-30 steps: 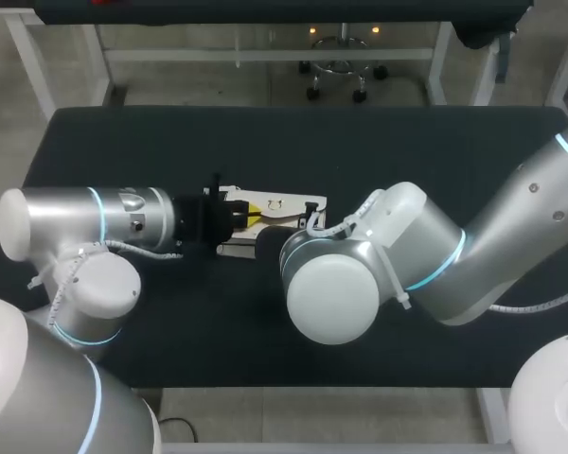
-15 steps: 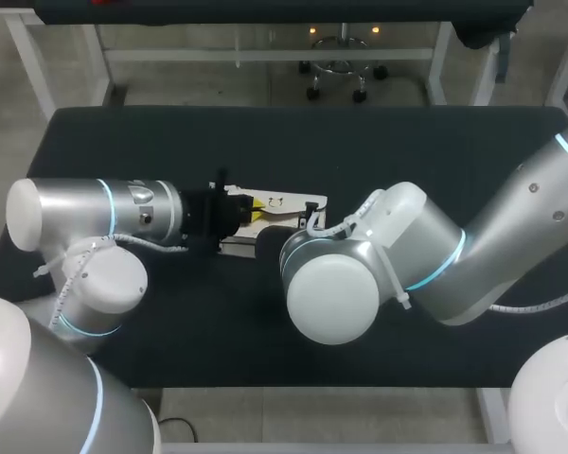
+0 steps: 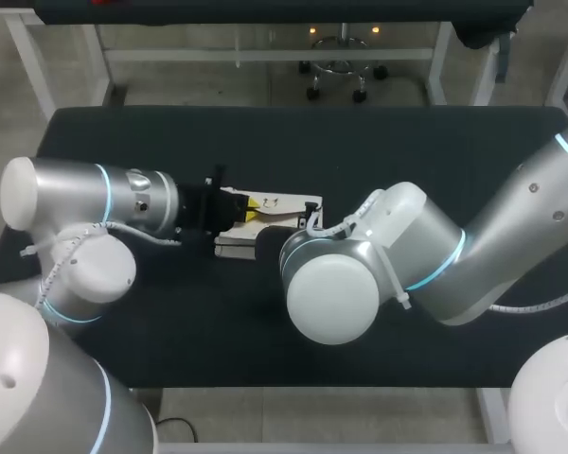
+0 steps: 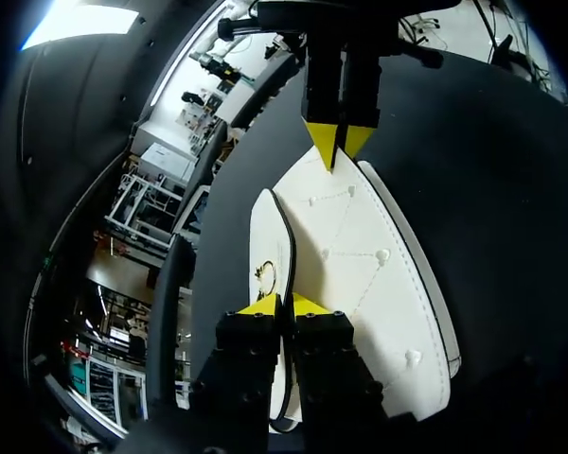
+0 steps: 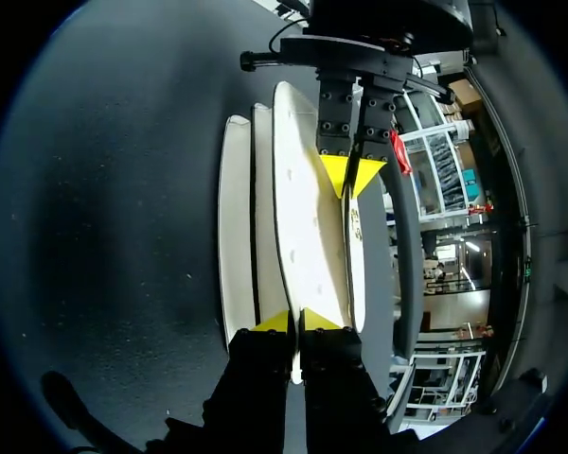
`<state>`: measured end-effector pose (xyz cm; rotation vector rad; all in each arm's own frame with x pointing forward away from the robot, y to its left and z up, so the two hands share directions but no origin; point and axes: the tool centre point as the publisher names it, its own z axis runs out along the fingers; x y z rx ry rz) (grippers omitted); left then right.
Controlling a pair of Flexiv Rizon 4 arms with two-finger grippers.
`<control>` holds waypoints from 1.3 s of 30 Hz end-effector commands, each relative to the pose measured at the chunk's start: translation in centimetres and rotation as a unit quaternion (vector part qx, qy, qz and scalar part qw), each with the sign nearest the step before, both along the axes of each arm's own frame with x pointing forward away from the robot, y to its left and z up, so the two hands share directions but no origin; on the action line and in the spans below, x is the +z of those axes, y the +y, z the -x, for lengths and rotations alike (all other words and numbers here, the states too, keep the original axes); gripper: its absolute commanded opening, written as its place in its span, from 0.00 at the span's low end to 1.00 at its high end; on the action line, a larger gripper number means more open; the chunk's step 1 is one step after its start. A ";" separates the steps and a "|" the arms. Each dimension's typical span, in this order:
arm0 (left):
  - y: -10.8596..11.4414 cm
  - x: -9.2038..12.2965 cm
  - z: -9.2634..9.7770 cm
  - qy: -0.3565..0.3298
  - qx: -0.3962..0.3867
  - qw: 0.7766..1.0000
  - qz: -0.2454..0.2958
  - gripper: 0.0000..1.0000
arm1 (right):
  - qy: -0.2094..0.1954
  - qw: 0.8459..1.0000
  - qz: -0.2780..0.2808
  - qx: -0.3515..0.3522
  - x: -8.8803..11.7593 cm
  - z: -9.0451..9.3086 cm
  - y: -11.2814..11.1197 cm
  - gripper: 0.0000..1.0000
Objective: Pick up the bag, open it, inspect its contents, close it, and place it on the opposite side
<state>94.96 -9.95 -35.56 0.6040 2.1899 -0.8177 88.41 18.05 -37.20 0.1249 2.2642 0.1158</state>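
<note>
The white bag (image 3: 276,202) lies in the middle of the table between my two arms. In the left wrist view its stitched white panel (image 4: 369,255) runs ahead from my left gripper (image 4: 284,305), which is shut on the bag's near edge beside a small metal ring (image 4: 265,276). My right gripper (image 4: 339,144) pinches the far tip of the same panel. From the right wrist, my right gripper (image 5: 296,322) is shut on a thin white edge of the bag (image 5: 303,218), with the left gripper (image 5: 352,176) opposite. In the head view the left gripper (image 3: 250,212) meets the bag; the right one is hidden under its wrist.
The black table (image 3: 293,142) spreads wide around the bag, with bare cloth at the far side and towards both ends. My right arm's bulky elbow (image 3: 333,293) hangs over the table's front middle.
My left arm has swung a little toward the far side, and the bag's left end has shifted slightly with it. The right arm has kept still.
</note>
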 end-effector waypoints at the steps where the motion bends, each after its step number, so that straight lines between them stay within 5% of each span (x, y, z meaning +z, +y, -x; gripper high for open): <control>1: -0.3 -0.1 0.0 0.018 -0.002 1.000 -0.015 0.00 | -0.004 1.000 -0.003 0.003 -0.3 0.0 -0.2 0.00; 8: -1.9 -0.7 -0.2 0.027 -0.009 0.999 -0.016 0.00 | -0.004 1.000 -0.003 0.003 -0.3 0.0 -0.2 0.00; 16: -0.5 -1.2 -1.1 0.038 0.017 0.999 -0.019 0.00 | -0.004 1.000 -0.003 0.003 -0.3 0.0 -0.2 0.00; 24: -1.5 -0.4 -0.3 0.033 -0.001 0.999 -0.015 0.00 | -0.004 1.000 -0.003 0.003 -0.3 0.0 -0.2 0.00; 27: -1.3 0.1 -0.1 0.034 0.000 0.999 -0.010 0.84 | -0.004 1.000 -0.003 0.003 -0.3 0.0 -0.2 0.00; 28: -1.2 0.3 0.1 0.033 0.002 0.999 -0.009 0.99 | -0.004 1.000 -0.003 0.003 -0.3 0.0 -0.2 0.00; 33: -0.8 1.6 0.7 0.035 0.006 0.999 0.010 1.00 | -0.005 1.000 -0.004 0.008 0.0 0.1 -0.1 0.00; 35: -0.8 2.1 0.8 0.034 0.010 0.999 0.011 1.00 | -0.005 1.000 -0.004 0.013 0.3 0.1 0.1 0.16; 36: -0.8 2.4 0.9 0.034 0.011 0.999 0.014 1.00 | -0.005 1.000 -0.006 0.017 0.5 0.1 0.1 0.38; 37: -0.8 2.6 1.0 0.034 0.011 0.999 0.014 1.00 | -0.004 1.000 -0.003 0.018 0.6 0.1 0.2 0.85; 38: -0.7 2.9 1.1 0.033 0.012 0.999 0.014 1.00 | -0.003 1.000 -0.003 0.024 0.8 0.1 0.3 1.00; 39: -0.7 3.1 1.2 0.033 0.012 0.999 0.015 1.00 | -0.002 1.000 -0.003 0.029 0.9 0.1 0.3 1.00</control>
